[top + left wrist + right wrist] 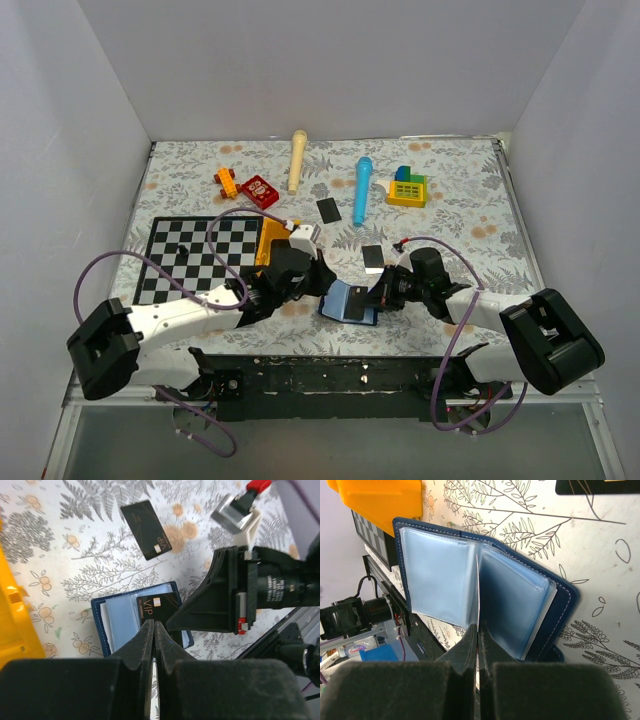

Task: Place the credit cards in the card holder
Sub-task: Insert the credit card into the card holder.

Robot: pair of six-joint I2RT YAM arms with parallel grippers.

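My left gripper [155, 626] is clenched on nothing. Its tips are pressed together well above the card holder [345, 298], not touching it. My right gripper [479, 629] is clenched on one card, the held card [157, 607], which its own camera sees only edge-on, as a thin line.

I count three credit cards. One is the held card, with VIP letters on it. Two lie loose on the floral cloth [470, 230]: the nearer loose card [373, 258] just beyond the right gripper, and the farther loose card [328, 210] well apart from the holder.

There is one card holder. It lies open between the two grippers, near the table's front edge, with the light blue inside facing up. The clear pockets which I can see hold nothing. The held card lies over one half; whether its end is inside a pocket, I cannot tell.

The open holder's long axis goes left to right, a little slanted. The held card's long axis goes along the fold.
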